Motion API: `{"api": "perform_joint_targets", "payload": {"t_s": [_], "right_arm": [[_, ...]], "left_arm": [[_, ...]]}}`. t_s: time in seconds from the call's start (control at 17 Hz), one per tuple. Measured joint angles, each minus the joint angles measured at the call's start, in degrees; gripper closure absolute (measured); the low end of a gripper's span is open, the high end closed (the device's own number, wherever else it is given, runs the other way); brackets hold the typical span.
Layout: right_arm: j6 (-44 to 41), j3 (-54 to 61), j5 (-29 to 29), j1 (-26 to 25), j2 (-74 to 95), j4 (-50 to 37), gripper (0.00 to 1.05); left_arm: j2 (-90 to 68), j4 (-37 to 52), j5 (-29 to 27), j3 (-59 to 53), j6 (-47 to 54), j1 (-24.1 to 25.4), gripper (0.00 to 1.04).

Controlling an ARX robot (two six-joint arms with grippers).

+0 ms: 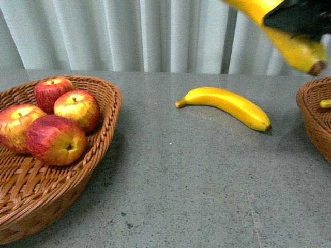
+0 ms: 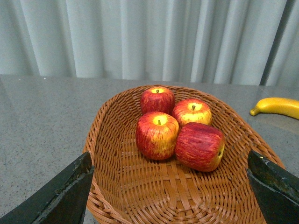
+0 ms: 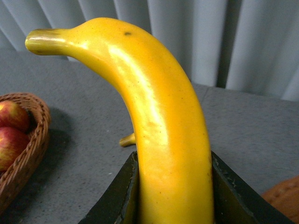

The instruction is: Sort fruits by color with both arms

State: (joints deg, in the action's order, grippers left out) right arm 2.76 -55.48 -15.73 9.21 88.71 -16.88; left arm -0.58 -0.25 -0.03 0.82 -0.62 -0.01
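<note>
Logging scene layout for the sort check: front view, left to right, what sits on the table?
Left basket with four apples → loose banana → right basket. The held banana hangs overhead and spans the last two, so it is left out of the order.

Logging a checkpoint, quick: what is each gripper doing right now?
Left gripper: open, holding nothing.
Right gripper: closed on a banana.
</note>
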Motion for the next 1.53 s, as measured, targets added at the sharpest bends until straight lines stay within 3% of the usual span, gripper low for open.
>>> {"api": "perform_joint_targets", "payload": {"t_s": [0.18,0.35,0.53,0.59,0.71,0.94,1.24,1.53], "right_arm": [[-2.23,7.48,-10.12,-15.26,-0.46,-4.09,0.7],[-10.6,11.85,-14.62,-26.38,3.58,-5.66,0.7],[-16.96,12.02,-14.88,-31.69,5.01,-3.04,0.68],[-17.94,12.22,-16.04,-32.26,4.2,-1.53,0.54],[-17.77,12.11,-18.03,-31.71,-0.98,0.17,0.28],[-15.98,10.73,-18.51,-29.18,-5.2,0.96,0.08],[-13.0,7.93,-16.96,-23.5,-6.4,1.01,0.08],[-9.62,-0.85,-7.8,-4.68,1.42,2.64,0.07]], "left_arm": [[0.0,0.0,0.0,0.0,0.0,0.0,0.07],[0.0,0.02,0.02,0.02,0.0,0.0,0.07],[0.0,0.0,0.0,0.0,0.02,0.0,0.07],[0.0,0.02,0.0,0.02,0.0,0.0,0.07],[0.0,0.02,0.0,0.0,0.02,0.0,0.07],[0.0,0.02,0.0,0.0,0.0,0.0,0.07],[0.0,0.0,0.0,0.02,0.0,0.0,0.07],[0.0,0.02,0.0,0.0,0.0,0.0,0.07]]}}
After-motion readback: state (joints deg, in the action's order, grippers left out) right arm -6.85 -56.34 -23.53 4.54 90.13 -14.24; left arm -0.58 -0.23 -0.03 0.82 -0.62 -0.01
